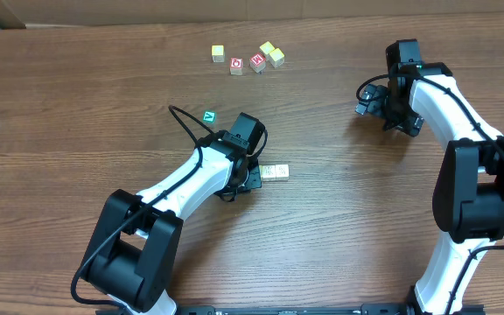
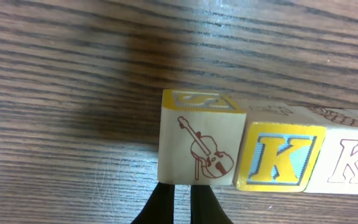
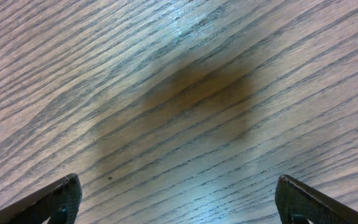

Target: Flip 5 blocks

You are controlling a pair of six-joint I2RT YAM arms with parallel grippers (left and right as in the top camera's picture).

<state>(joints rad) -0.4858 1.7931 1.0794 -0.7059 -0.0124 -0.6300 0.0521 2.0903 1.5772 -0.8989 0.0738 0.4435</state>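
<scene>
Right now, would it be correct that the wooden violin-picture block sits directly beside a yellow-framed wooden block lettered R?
Not quite: the left wrist view shows the wooden violin-picture block touching a yellow-framed wooden block lettered K, not R.

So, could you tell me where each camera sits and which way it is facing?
Overhead: above the table, looking down; left arm, right arm show, left gripper at the block row.
Left wrist: low, facing down at the violin block and K block; closed fingertips show.
Right wrist: facing down at bare wood; right gripper open, tips at corners.
Shared: overhead and left wrist both show the block row.
</scene>
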